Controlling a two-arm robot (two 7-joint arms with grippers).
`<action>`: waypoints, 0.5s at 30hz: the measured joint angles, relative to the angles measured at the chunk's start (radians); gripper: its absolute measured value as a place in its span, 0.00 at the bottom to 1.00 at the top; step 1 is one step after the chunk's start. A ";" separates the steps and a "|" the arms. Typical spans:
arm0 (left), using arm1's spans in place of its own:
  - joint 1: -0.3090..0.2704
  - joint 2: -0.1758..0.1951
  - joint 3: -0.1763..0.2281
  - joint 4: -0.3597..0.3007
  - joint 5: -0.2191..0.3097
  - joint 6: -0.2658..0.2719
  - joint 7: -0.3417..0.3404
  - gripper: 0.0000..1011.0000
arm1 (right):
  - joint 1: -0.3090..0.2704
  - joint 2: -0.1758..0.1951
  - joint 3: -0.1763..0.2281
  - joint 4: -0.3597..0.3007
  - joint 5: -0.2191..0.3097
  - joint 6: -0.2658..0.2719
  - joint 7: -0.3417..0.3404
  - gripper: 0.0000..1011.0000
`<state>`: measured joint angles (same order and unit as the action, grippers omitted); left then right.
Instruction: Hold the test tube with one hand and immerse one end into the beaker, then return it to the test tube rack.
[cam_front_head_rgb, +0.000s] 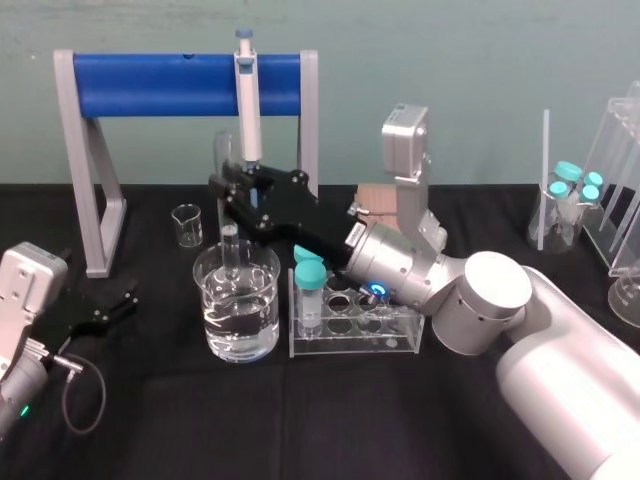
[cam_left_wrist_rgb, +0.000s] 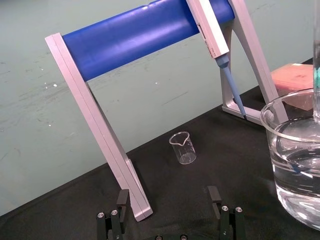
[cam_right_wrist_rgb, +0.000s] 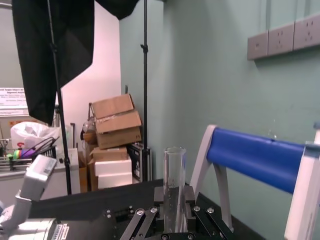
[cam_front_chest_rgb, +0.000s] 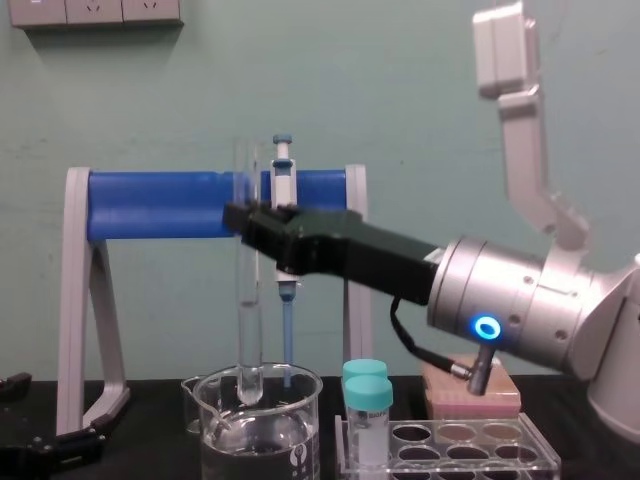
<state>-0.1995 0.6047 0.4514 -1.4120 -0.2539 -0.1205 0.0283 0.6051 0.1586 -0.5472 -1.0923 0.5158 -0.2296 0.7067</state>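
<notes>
While right gripper (cam_front_chest_rgb: 245, 220) holds it, the test tube (cam_front_chest_rgb: 247, 330) stands within beaker (cam_front_chest_rgb: 305, 420) rim.

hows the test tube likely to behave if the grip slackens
The test tube is smooth clear glass, so it would probably slide through the right gripper's jaws. Long and slim, it looks fragile. Round-bottomed, it likely rolls if laid flat.

The left gripper (cam_left_wrist_rgb: 168, 202), jaws apart, sits above the black table (cam_left_wrist_rgb: 240, 165). Beyond it stands a small beaker (cam_left_wrist_rgb: 182, 148), then a blue-barred stand (cam_left_wrist_rgb: 135, 37) holding a pipette (cam_left_wrist_rgb: 212, 37). To the right, the beaker (cam_left_wrist_rgb: 295, 170) holds water, the test tube (cam_left_wrist_rgb: 316, 60) reaching inside its rim.
</notes>
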 joint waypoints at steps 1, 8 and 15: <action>0.000 0.000 0.000 0.000 0.000 0.000 0.000 0.99 | 0.006 -0.006 -0.003 0.018 -0.002 -0.001 0.001 0.23; 0.000 0.000 0.000 0.000 0.000 0.000 0.000 0.99 | 0.028 -0.027 -0.009 0.083 -0.013 -0.002 0.003 0.23; 0.000 0.000 0.000 0.000 0.000 0.000 0.000 0.99 | 0.036 -0.036 -0.011 0.116 -0.020 0.006 0.005 0.23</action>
<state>-0.1995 0.6047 0.4514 -1.4120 -0.2539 -0.1205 0.0283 0.6411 0.1223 -0.5581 -0.9766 0.4960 -0.2233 0.7122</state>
